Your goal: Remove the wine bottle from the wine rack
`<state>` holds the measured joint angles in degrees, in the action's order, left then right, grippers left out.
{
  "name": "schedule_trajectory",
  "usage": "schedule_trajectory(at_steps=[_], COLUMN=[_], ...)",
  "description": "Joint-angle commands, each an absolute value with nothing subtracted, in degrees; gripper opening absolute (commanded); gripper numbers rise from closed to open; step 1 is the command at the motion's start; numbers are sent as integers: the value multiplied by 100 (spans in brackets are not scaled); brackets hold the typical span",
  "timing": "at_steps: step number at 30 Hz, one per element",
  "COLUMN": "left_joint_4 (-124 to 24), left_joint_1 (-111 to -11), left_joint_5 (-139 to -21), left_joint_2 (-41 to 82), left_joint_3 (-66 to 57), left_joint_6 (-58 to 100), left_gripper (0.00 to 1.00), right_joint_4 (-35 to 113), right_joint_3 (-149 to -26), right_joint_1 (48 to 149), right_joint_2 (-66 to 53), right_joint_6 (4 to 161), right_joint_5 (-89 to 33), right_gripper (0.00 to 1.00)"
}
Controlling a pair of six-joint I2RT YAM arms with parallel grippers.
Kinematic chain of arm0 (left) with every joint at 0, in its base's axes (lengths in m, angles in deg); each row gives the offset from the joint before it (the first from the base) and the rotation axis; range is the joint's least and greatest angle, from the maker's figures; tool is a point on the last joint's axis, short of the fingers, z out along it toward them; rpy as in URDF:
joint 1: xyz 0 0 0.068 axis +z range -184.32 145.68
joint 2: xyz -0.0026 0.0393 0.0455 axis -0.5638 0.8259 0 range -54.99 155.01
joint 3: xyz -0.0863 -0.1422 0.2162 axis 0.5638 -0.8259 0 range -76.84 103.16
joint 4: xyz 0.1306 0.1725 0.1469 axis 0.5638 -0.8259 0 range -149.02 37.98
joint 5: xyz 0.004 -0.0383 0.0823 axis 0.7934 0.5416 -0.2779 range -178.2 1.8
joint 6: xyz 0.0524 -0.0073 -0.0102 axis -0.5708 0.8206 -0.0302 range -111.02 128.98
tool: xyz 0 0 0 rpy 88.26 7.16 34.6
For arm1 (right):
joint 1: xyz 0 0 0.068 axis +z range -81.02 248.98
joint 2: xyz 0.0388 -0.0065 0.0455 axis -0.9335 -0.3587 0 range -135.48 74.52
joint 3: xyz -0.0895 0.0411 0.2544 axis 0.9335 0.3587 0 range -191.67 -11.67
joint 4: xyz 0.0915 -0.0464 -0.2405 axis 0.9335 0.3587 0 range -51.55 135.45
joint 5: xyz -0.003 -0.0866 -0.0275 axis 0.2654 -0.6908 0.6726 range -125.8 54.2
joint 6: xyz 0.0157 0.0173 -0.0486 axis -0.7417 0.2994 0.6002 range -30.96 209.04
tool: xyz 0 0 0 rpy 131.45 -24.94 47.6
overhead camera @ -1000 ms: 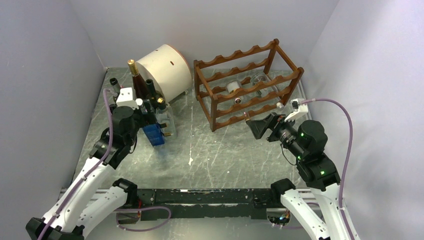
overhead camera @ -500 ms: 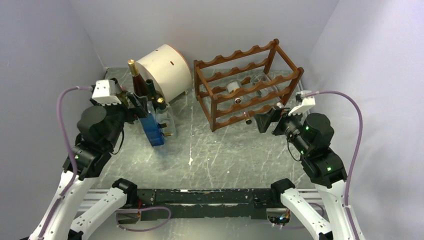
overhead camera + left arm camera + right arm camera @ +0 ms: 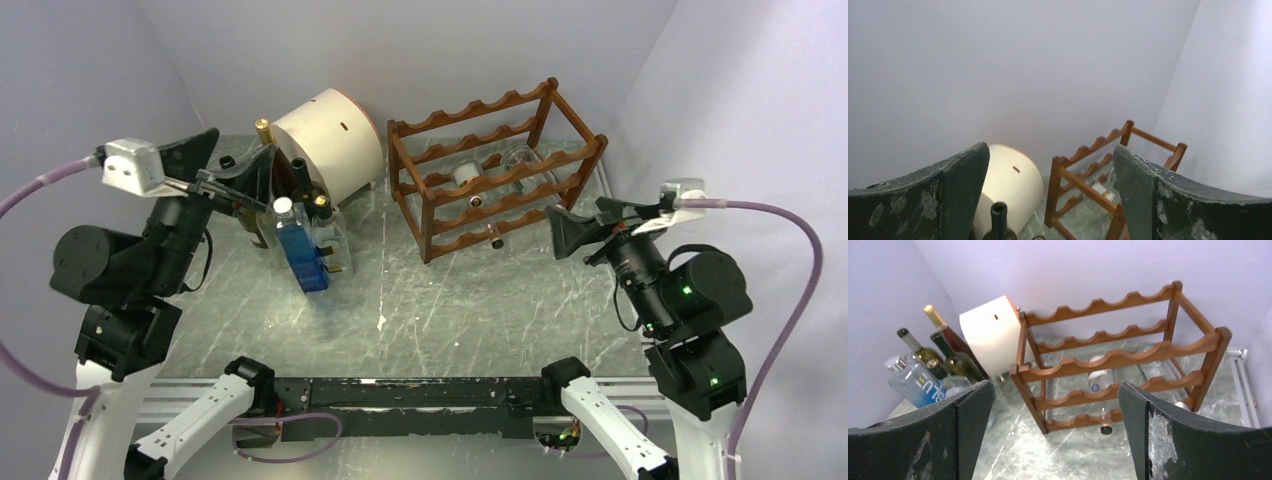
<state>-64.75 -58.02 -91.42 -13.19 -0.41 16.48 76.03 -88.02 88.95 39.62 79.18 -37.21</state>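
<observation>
Both arms have swung up and outward. The left gripper (image 3: pixel 240 160), close over the standing bottles (image 3: pixel 305 215) a second ago, now sits higher and nearer the left wall (image 3: pixel 70 90). The right gripper (image 3: pixel 588 215), earlier at the rack's near right corner, has drawn back toward the right wall (image 3: pixel 750 110). Each claw is spread wide and holds nothing; both wrist views show only open air between the dark, scuffed fingers (image 3: pixel 955 185). The rack (image 3: pixel 495 165) stands on the far right part of the table (image 3: pixel 450 300), a grey-green slab veined with white like marble. A clear bottle (image 3: pixel 1096 380) lies in the rack's middle tier, and another neck (image 3: pixel 1106 429) with a dark cap pokes out over the lowest front rail, so nothing has left the rack. A cream drum (image 3: pixel 330 140) lies on its side just left of the rack, against the back wall. The standing bottles cluster in front of the drum, among them a blue-tinted one (image 3: pixel 300 255). Plain pale walls, faintly lilac, close in the table on three sides, and a black rail (image 3: pixel 400 392) runs along its near edge between the arm bases.
</observation>
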Motion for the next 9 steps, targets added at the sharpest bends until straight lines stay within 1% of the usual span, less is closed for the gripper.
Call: schedule_trajectory(at_steps=[1,4,6,9], left_joint_4=[-5605,-5570,-5594,-5618], left_joint_1=[-5774,-5779,-5779,-5779], left_joint_5=[-8839,-8867,-8873,-8848], left_joint_2=[-1467,-1530,-1559,-1603], left_joint_3=[3,-31,-78,-152], left_joint_6=[1479,1557,1628,1726], left_gripper=[97,97,97,96], right_joint_4=[7453,7378,7371,7183], right_joint_3=[-9020,-9068,-9048,-8943], right_joint_1=[8929,8928,8928,8911], right_joint_2=[3953,3911,3850,3903], right_joint_6=[8010,7944,8001,7903], right_joint_5=[-3971,-4001,-3751,-3684], right_gripper=[100,100,100,100])
